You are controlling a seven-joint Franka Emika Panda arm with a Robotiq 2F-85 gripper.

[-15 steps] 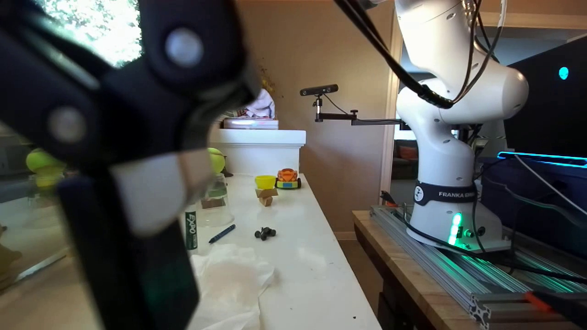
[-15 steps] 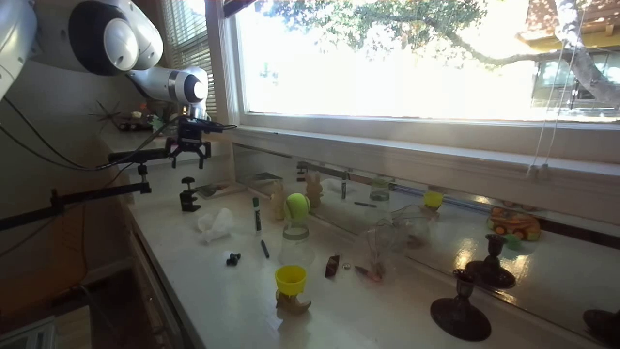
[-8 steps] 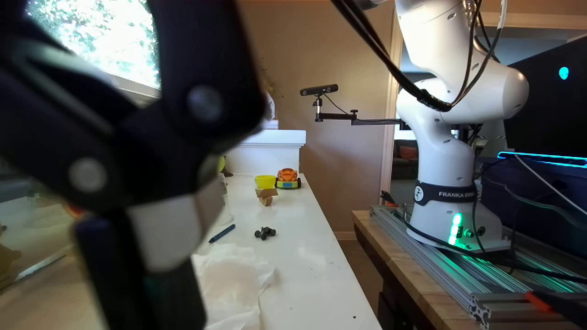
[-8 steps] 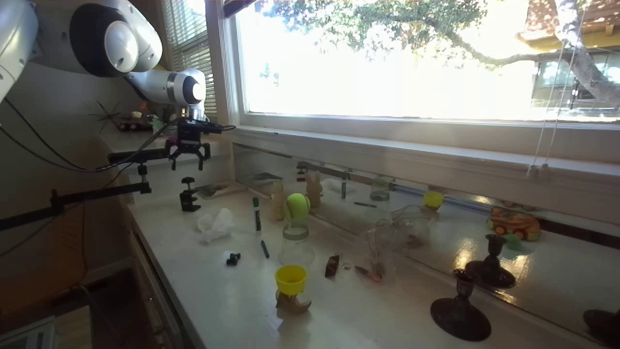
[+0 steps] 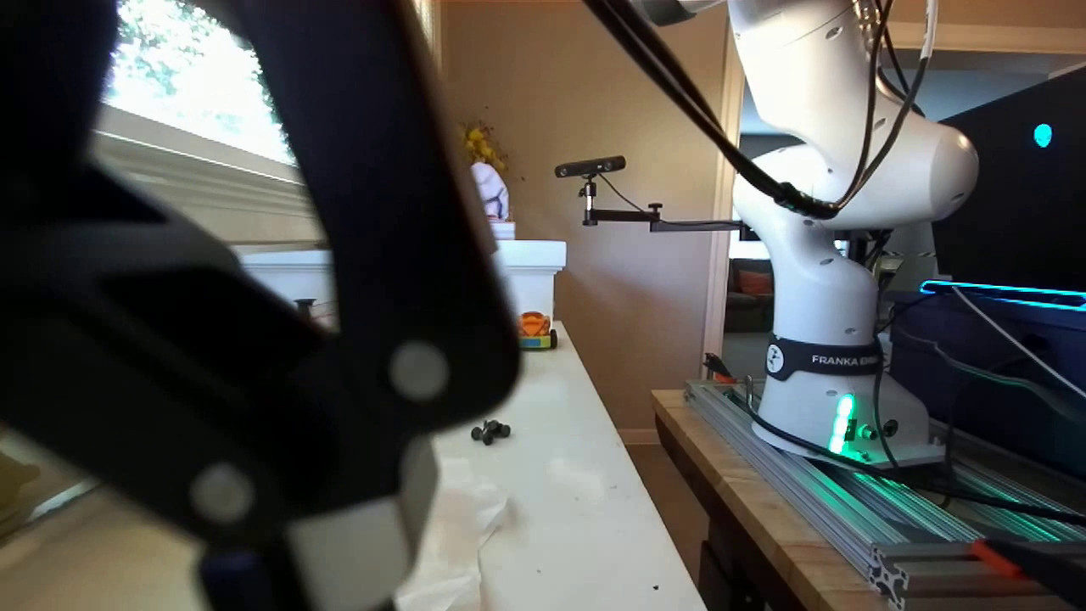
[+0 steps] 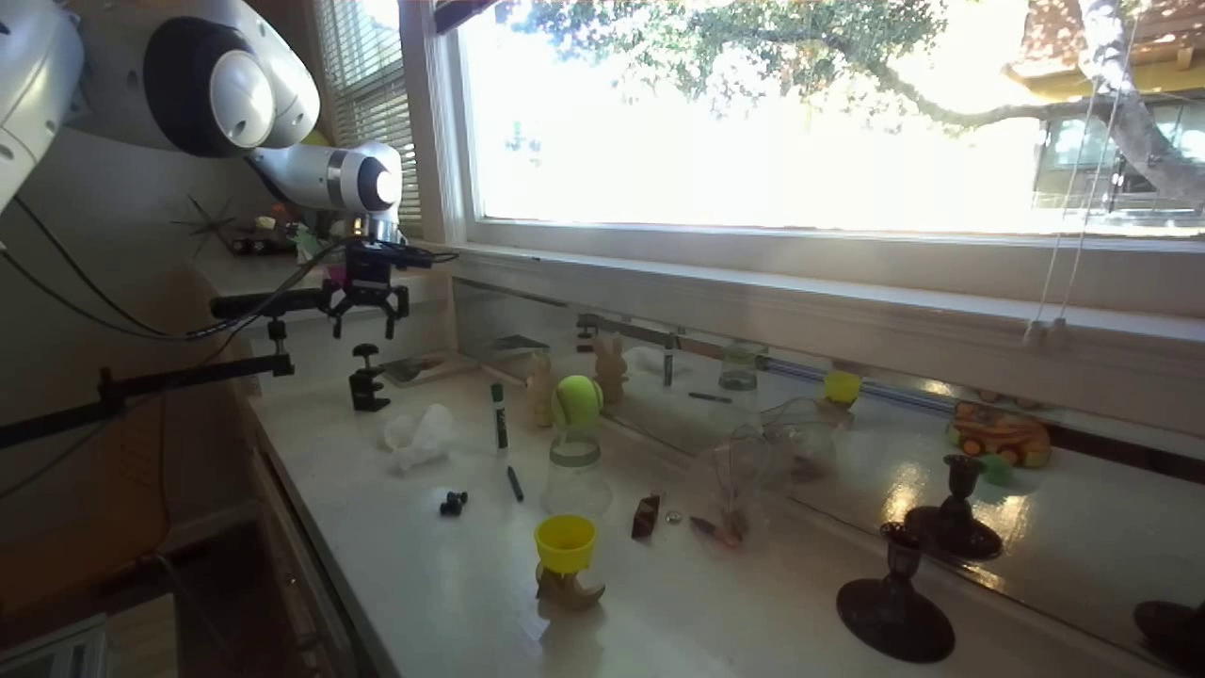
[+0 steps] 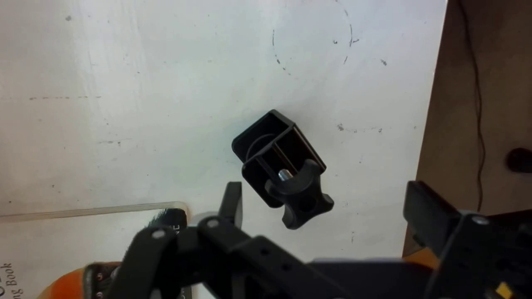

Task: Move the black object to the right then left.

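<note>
The black object is a black clamp [image 6: 367, 379] with a four-lobed knob, standing on the white counter at its far end. In the wrist view the clamp [image 7: 282, 160] lies beyond the fingertips, nearer the left finger, with its knob toward me. My gripper [image 6: 363, 331] is open and empty, just above the clamp in an exterior view. In the wrist view my gripper [image 7: 325, 199] has its fingers wide apart, not touching the clamp. In an exterior view a blurred gripper finger [image 5: 361, 543] fills the left foreground, and the clamp does not show there.
A book [image 7: 104, 232] lies left of the clamp; the counter edge [image 7: 428, 112] is to its right. Crumpled white paper [image 6: 421, 438], a green marker [image 6: 499, 419], a small black piece [image 6: 453, 503] and a tennis ball [image 6: 577, 403] on a jar stand farther along the counter.
My gripper has come down toward the clamp, staying open. In an exterior view the finger has moved down and to the right. The clamp has not moved.
</note>
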